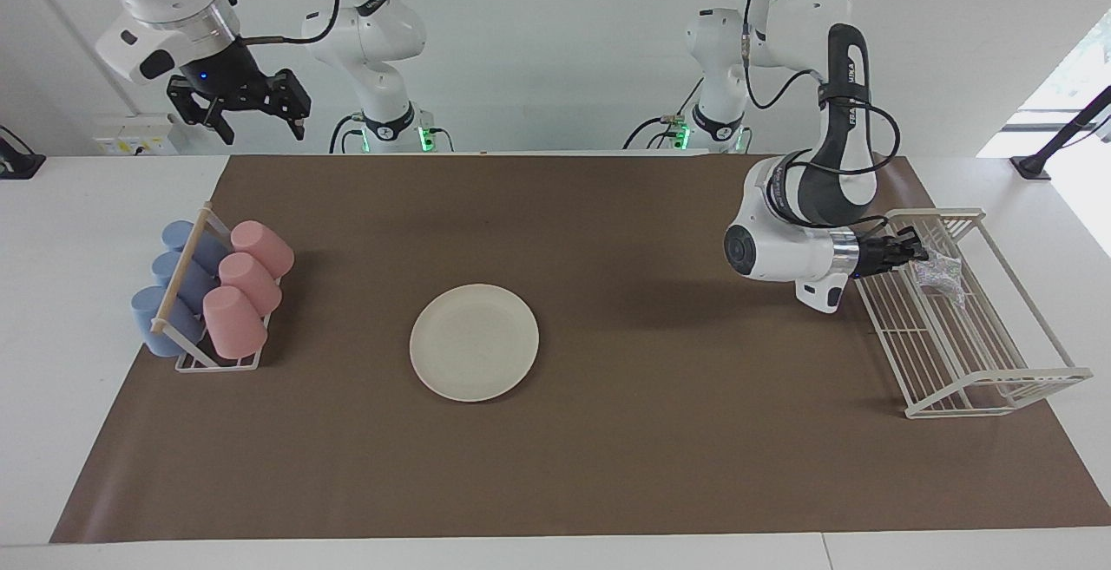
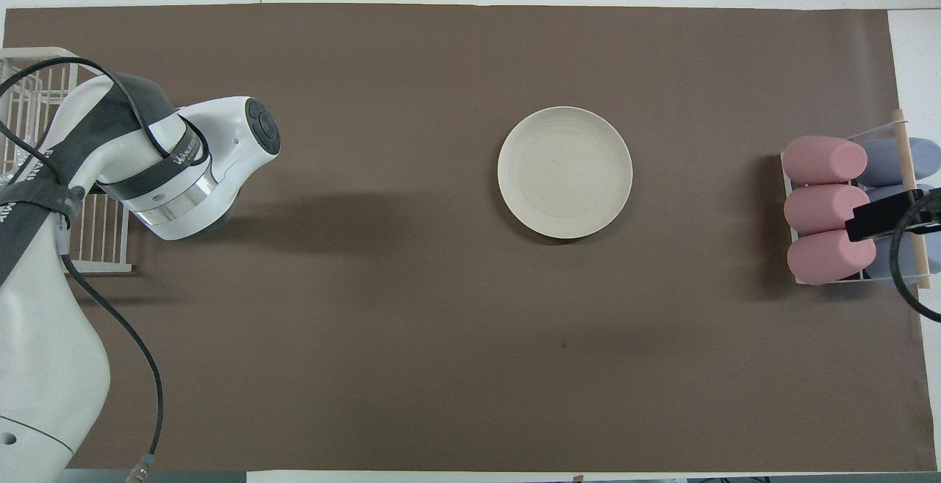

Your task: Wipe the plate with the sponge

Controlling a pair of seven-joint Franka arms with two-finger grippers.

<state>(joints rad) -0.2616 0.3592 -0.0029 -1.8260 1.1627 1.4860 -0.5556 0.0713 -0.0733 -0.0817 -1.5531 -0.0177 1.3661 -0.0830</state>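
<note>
Lying on the brown mat [image 1: 608, 466], the cream plate [image 1: 474, 342] sits mid-table between the cup rack [image 1: 213, 362] and the white wire rack [image 1: 972, 327], over which the left gripper [image 1: 918, 253] pinches the sponge [image 1: 942, 273], while the right gripper [image 1: 252, 110] waits open over the table's edge.

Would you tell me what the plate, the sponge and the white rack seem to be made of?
The plate: matte cream, likely plastic or fibre composite, no glare. The sponge: silvery, glittery mesh, wrinkled, probably metallic-thread fabric. The white rack: thin coated wire, judging by its open grid of slim bars.
</note>
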